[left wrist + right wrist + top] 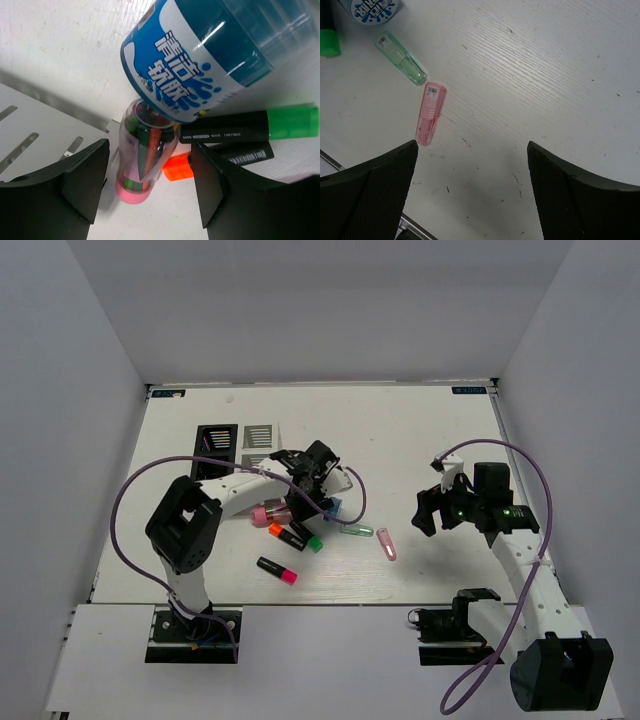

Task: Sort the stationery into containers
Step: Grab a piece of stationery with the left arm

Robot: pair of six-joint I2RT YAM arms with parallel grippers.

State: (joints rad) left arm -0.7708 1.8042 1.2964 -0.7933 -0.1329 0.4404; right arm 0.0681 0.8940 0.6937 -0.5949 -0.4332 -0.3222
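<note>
My left gripper (292, 508) is open and low over the pile of stationery. In the left wrist view (150, 192) a clear pink-capped bottle (142, 160) lies between its fingers, not clamped. A blue-white jar (200, 65), a green-capped marker (250, 127) and an orange-capped marker (180, 167) lie just beyond. A pink-capped marker (278, 570) lies nearer the front. My right gripper (428, 512) is open and empty above bare table (472, 170). A pink capsule (430, 112) and a green capsule (400, 57) lie to its left. The black organiser (213, 437) and white organiser (258, 435) stand at the back left.
The white organiser's slotted wall (30, 130) is close on the left of my left gripper. White walls enclose the table (420, 430) on three sides. A purple cable loops off each arm.
</note>
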